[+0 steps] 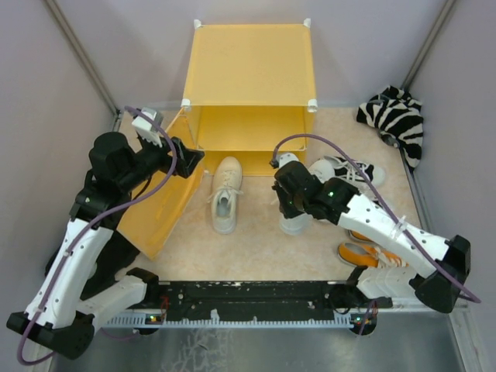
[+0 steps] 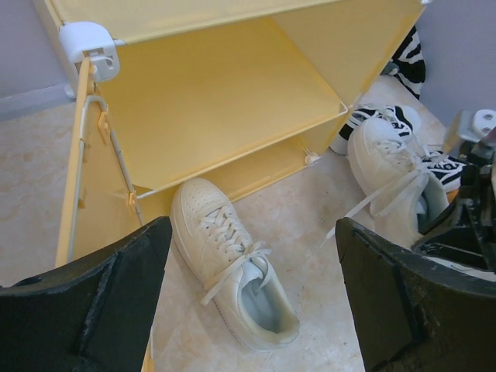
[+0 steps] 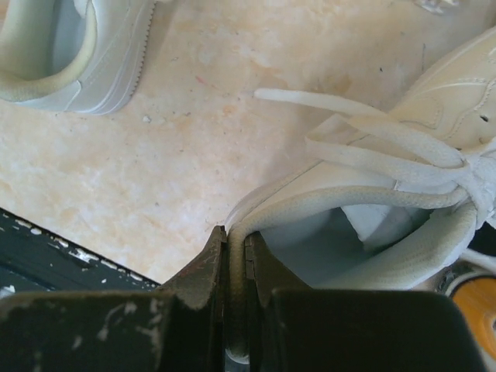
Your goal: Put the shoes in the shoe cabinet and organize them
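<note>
The yellow-orange shoe cabinet (image 1: 248,77) stands at the back, its door (image 1: 159,203) swung open to the left and its inner shelf (image 2: 225,116) bare. One off-white shoe (image 1: 225,194) lies on the floor in front of it, toe toward the cabinet. My right gripper (image 3: 236,248) is shut on the heel collar of the second off-white shoe (image 3: 434,116), which sits to the right (image 1: 295,222). Black shoes (image 1: 353,170) and orange shoes (image 1: 368,252) lie behind and beside my right arm. My left gripper (image 2: 252,232) hangs open by the door, above the first off-white shoe (image 2: 232,263).
A zebra-striped fabric bundle (image 1: 397,120) sits in the back right corner. Grey walls close in both sides. The black rail (image 1: 256,298) carrying the arm bases runs along the near edge. The open door stands close to my left arm.
</note>
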Available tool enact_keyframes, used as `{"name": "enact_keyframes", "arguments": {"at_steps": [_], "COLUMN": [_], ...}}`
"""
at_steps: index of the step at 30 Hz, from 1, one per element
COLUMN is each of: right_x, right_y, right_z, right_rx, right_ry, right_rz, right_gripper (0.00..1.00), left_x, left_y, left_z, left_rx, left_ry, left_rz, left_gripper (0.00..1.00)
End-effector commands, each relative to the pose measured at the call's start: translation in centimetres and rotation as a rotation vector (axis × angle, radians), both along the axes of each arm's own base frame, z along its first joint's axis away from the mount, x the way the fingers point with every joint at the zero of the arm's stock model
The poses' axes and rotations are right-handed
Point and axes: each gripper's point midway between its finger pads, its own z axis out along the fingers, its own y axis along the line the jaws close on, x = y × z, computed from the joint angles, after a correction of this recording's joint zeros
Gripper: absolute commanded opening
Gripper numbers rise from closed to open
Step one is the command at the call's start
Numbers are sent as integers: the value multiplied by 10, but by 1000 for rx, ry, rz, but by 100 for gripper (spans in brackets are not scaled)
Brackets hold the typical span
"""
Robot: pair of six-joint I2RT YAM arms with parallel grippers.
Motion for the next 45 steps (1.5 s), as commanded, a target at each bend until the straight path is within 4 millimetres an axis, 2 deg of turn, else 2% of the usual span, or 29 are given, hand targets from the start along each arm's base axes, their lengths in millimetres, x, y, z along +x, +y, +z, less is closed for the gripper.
{"name": "enact_keyframes", "arguments": {"at_steps": [1,6,10,18,22,25,28,29,36,42,45], "right_x": [25,17,11,3,9,11,9,7,4,-1,4], "right_y": [68,113,137,165,159,146,136,134,137,164,174], "right_z": [28,26,16,9,-7,-14,-12,-9,13,4,-4], "right_rx": [167,170,179,217,158,104,101,106,161,198,200], "right_ry": [-154,-169,-162,-170,-197,-195,-200,-201,-177,-162,-166], "right_rz": [200,336,383,415,382,354,336,335,300,412,421], "right_gripper": [0,0,0,0,0,31,58,61,64,63,62], "left_x": [-6,-6,-6,-3,-2,-1,-1,0,1,1,0], "left_y": [3,4,6,3,3,3,3,2,0,1,4], "left_z": [23,22,20,15,13,11,10,9,8,9,12], "left_rx": [-22,-14,-8,-1,0,3,5,5,3,6,9], "left_ry": [-53,-46,-48,-40,-38,-34,-31,-31,-29,-31,-36], "left_rz": [9,11,19,9,8,10,11,10,1,6,14], "left_gripper": [92,92,92,92,92,92,92,92,92,92,92]}}
